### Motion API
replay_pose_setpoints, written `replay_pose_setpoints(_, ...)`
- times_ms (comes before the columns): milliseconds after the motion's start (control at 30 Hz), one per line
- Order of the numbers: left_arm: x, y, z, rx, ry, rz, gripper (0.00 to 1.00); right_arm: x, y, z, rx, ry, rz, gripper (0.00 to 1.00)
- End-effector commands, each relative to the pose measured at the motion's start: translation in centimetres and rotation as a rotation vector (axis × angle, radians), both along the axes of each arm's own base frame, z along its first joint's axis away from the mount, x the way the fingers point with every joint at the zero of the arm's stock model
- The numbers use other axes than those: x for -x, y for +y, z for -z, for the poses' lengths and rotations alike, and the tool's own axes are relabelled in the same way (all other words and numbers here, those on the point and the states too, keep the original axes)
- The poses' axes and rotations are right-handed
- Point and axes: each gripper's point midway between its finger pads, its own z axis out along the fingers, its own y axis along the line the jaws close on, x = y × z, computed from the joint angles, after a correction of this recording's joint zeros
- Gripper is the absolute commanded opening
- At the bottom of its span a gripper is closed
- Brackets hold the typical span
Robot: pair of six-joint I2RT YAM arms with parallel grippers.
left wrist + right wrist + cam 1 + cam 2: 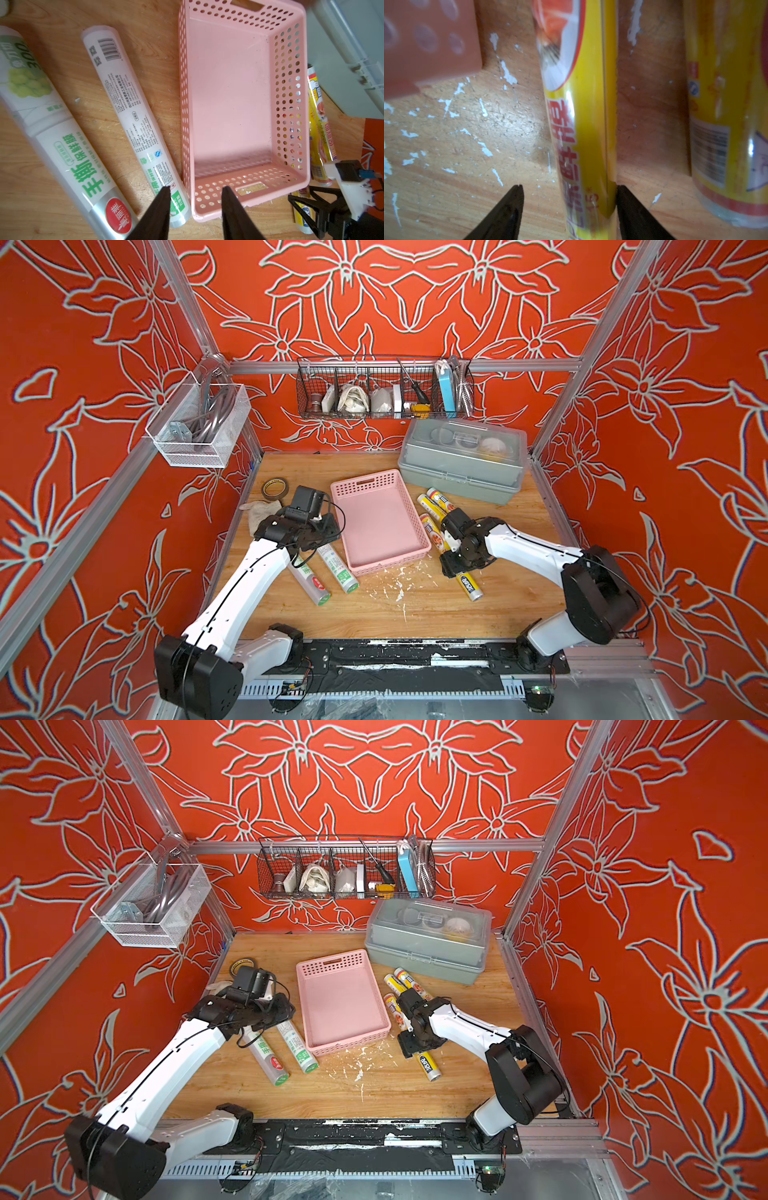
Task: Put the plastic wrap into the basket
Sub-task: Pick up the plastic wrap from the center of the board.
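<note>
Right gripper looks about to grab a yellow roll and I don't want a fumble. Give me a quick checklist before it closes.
1. Right gripper jaws astride the yellow roll: ok.
2. Jaws open: ok.
3. Roll centred between the jaws: not ok, it lies against one finger.
4. Neighbouring yellow roll outside the jaws: ok.
5. Basket empty: ok.
6. Left gripper holding nothing: ok.

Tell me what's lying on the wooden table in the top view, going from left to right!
Tape ring → two white-green rolls → pink basket → yellow rolls, with the grey box behind them.
</note>
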Motion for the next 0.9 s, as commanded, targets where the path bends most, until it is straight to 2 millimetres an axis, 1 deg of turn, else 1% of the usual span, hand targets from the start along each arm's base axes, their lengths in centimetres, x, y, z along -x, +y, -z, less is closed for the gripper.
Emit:
replay_pose_setpoints(0, 1.2, 1.1, -0.4, -0.022, 0.01, -0.007, 0.43, -0.9, 0.2, 0.2, 0.017, -0.038, -0.007, 0.68)
replay_pose_setpoints(300, 1.6, 1.9, -0.3, 0.014, 0.006, -0.02, 0.43, -1.8, -0.3, 1.1, 0.067, -0.061, 0.004, 0.64)
replay_pose_setpoints(500, 1.6, 2.0, -0.4, 0.02, -0.001, -0.021, 0.43, -2.2, -0.5, 1.2, 0.081, -0.08, 0.002, 0.59)
replay_pose_setpoints(633, 1.6, 2.2, -0.6, 0.021, -0.006, -0.024, 0.43, -2.1, -0.6, 0.6, 0.079, -0.084, -0.007, 0.5)
replay_pose_setpoints(867, 1.7, 2.5, -1.1, 0.023, -0.024, -0.027, 0.43, -1.7, -0.9, -0.8, 0.07, -0.098, 0.001, 0.34)
